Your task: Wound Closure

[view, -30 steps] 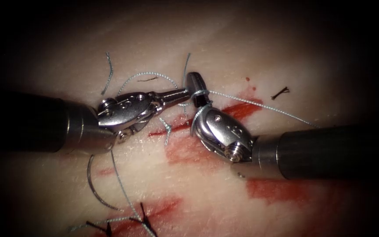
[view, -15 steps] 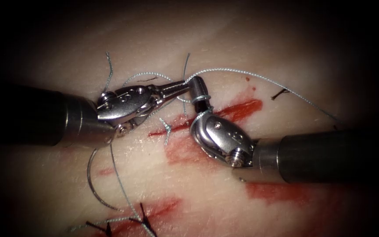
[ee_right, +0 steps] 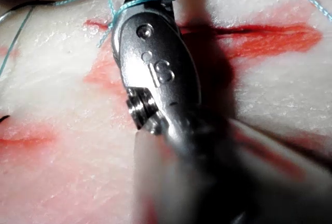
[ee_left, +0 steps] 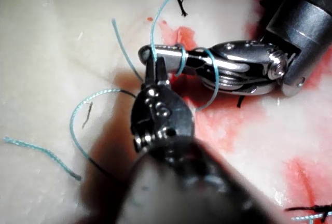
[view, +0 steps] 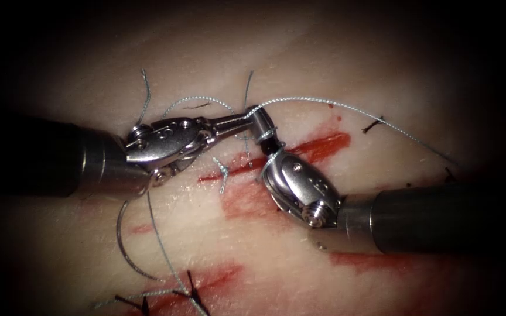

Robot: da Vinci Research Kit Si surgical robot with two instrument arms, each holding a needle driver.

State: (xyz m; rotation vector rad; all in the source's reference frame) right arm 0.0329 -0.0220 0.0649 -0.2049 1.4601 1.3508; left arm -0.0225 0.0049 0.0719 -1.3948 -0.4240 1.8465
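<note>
Since a second ago my right tool [view: 259, 126] has leaned its jaws toward the left tool [view: 243, 120], and the thread [view: 346, 106] that ran low across the red fluid [view: 323, 145] to the right now arches higher above it; the left tool has edged up a touch.

Taking the cut [view: 235, 169] as my landmark: both tool tips meet above the left-middle part of it. My left tool's jaws are closed on the thread right at the right tool's tip — the left wrist view shows the pinch plainly. My right tool's jaws look closed, with two turns of thread wound round them; whether anything sits between them I cannot tell from here.

Neither tool has the needle [view: 125, 251]. It lies loose on the tissue [view: 218, 52], well to the left of the cut and below the left tool, its curve flat on the surface and not in the tissue as far as I can see, with thread trailing past it.

As for progress — the thread appears to have been passed through at this spot already, and I judge I am in the middle of a knot, wraps on but not snugged down. A short tuft of thread [view: 222, 171] sits on the cut itself, and dark stitches [view: 188, 289] lie below it, so part of the closing looks done. This knot remains to be finished and its ends cut.
</note>
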